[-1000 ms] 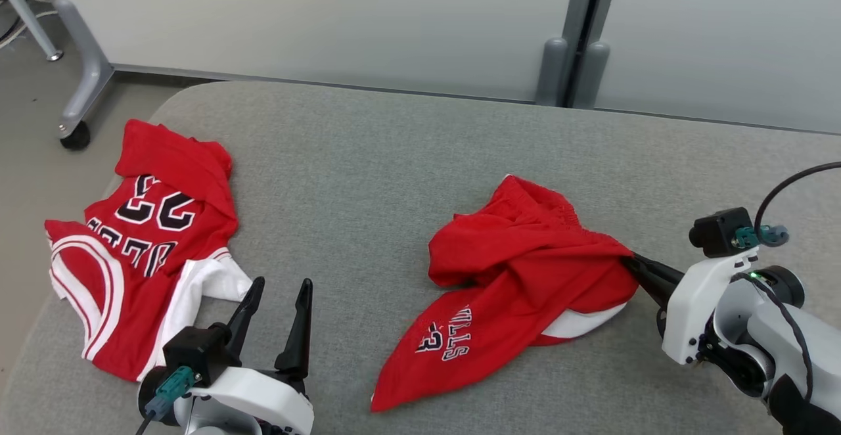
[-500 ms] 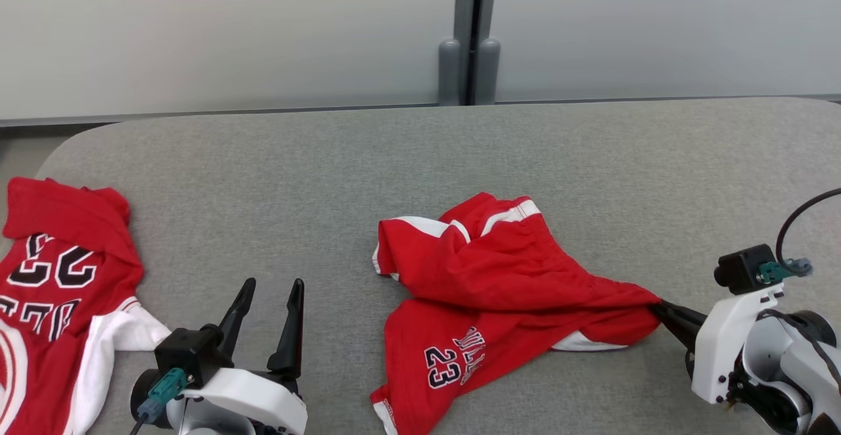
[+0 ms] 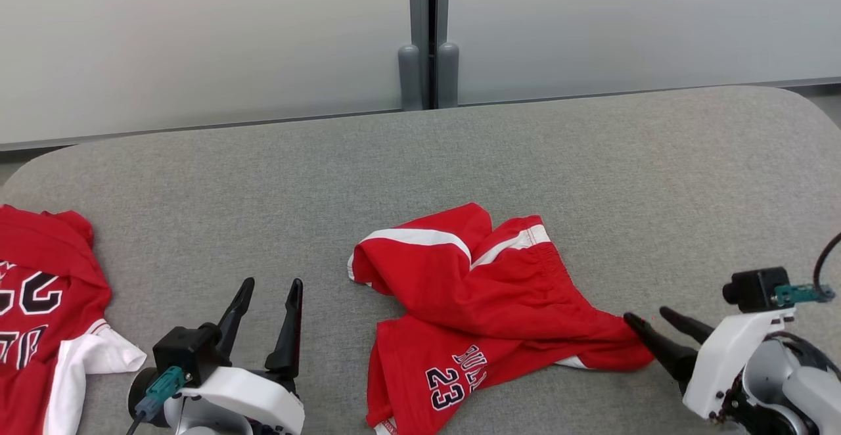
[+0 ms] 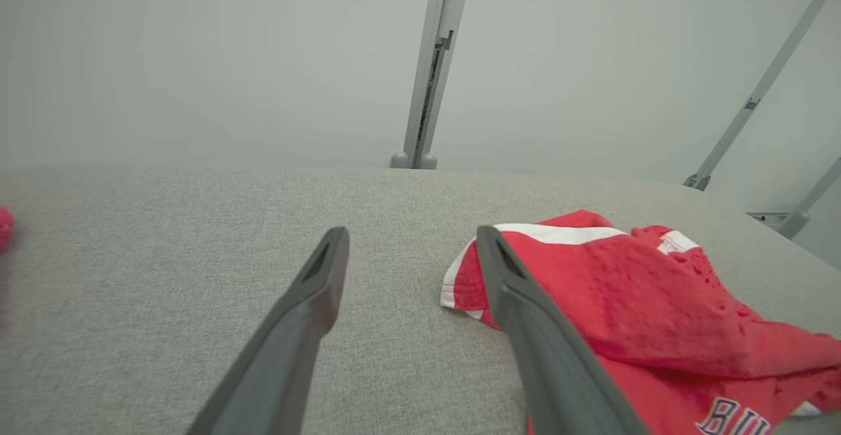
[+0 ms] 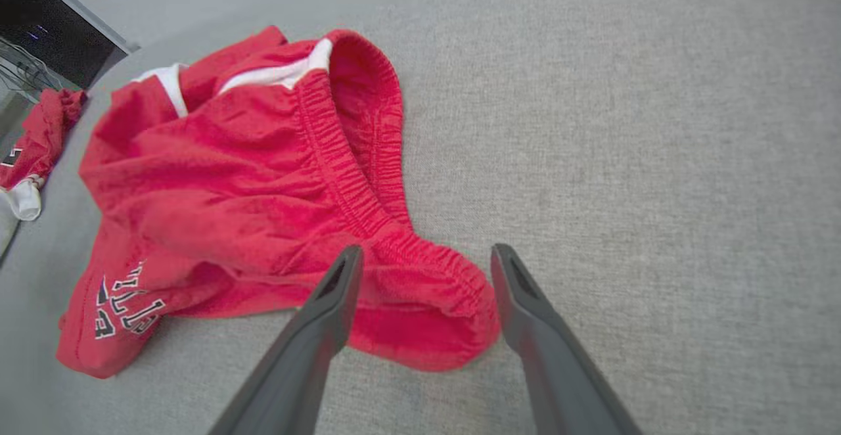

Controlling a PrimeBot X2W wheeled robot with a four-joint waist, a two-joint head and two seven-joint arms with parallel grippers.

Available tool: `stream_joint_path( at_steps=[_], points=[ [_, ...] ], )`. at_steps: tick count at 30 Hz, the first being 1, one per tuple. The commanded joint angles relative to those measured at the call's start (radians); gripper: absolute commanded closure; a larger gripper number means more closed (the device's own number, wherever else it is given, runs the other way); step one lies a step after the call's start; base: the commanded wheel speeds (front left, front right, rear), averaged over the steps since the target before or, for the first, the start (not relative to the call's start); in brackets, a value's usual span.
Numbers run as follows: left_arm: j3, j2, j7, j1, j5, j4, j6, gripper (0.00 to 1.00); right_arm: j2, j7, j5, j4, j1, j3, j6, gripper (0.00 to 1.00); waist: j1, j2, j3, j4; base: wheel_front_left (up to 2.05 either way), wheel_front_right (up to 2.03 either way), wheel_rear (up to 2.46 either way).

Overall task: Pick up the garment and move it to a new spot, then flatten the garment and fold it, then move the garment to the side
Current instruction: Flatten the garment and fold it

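Shorts lay crumpled mid-table, with neither gripper holding them.
The red shorts (image 3: 486,303) sat bunched on the grey table (image 3: 591,159), well apart from the jersey (image 3: 39,303) at its left edge. The right gripper (image 3: 646,315) stood spread around the waistband end, pinching nothing; the left gripper (image 3: 272,284) was spread and empty nearby. The move looked done; flattening, folding and setting aside remained.
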Motion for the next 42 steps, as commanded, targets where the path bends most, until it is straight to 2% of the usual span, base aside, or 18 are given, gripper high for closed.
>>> stream_joint_path(
  at_steps=[1, 5, 9, 15, 24, 27, 28, 29, 30, 42],
  points=[
    [0.004, 0.008, -0.002, -0.004, -0.005, 0.000, 0.006, 0.00, -0.011, -0.012, -0.005, -0.019, 0.005, -0.018, 0.002, 0.00, 0.0000, -0.0001, -0.003, 0.004, 0.00, 0.00, 0.00],
    [-0.001, 0.007, 0.002, 0.001, -0.007, 0.000, 0.004, 0.00, -0.013, -0.011, -0.031, -0.103, 0.011, -0.075, 0.001, 0.00, 0.0000, -0.0001, -0.007, 0.020, 0.00, 0.00, 0.00],
    [-0.009, 0.004, 0.004, -0.009, -0.009, -0.002, 0.002, 0.00, 0.039, 0.038, -0.006, -0.108, -0.033, -0.121, 0.001, 0.00, 0.0000, -0.0001, -0.002, 0.047, 0.00, 0.00, 0.00],
    [-0.017, -0.003, 0.008, -0.024, -0.014, 0.002, 0.003, 0.00, 0.111, 0.156, 0.031, 0.024, -0.121, -0.139, 0.001, 0.00, 0.0000, -0.0001, 0.021, 0.109, 0.00, 0.00, 0.00],
    [-0.026, -0.004, 0.008, -0.043, -0.017, 0.012, 0.000, 0.00, 0.166, 0.291, 0.063, 0.267, -0.245, -0.148, 0.001, 0.00, 0.0000, -0.0001, 0.063, 0.196, 0.00, 0.00, 0.00],
    [-0.028, -0.004, 0.006, -0.050, -0.018, 0.016, -0.001, 0.00, 0.187, 0.310, 0.086, 0.301, -0.266, -0.150, 0.001, 0.00, 0.0000, -0.0001, 0.070, 0.214, 0.00, 0.00, 0.00],
    [-0.028, -0.004, 0.005, -0.050, -0.019, 0.017, 0.000, 0.00, 0.187, 0.312, 0.091, 0.311, -0.269, -0.151, 0.001, 0.55, 0.0000, -0.0001, 0.070, 0.217, 0.00, 0.00, 0.00],
    [-0.029, -0.004, 0.005, -0.049, -0.020, 0.018, 0.000, 0.00, 0.186, 0.311, 0.096, 0.316, -0.270, -0.149, 0.001, 0.81, 0.0000, -0.0001, 0.071, 0.220, 0.00, 0.00, 0.00],
    [-0.029, -0.004, 0.005, -0.049, -0.021, 0.019, 0.000, 0.00, 0.185, 0.308, 0.100, 0.318, -0.271, -0.148, 0.001, 1.00, 0.0000, -0.0001, 0.072, 0.221, 0.00, 0.00, 0.00],
    [-0.035, 0.003, -0.001, -0.069, -0.014, 0.005, 0.002, 0.00, 0.132, 0.212, 0.138, 0.339, -0.327, -0.194, 0.001, 1.00, 0.0000, -0.0001, 0.124, 0.197, 0.00, 0.00, 0.00]
  ],
)
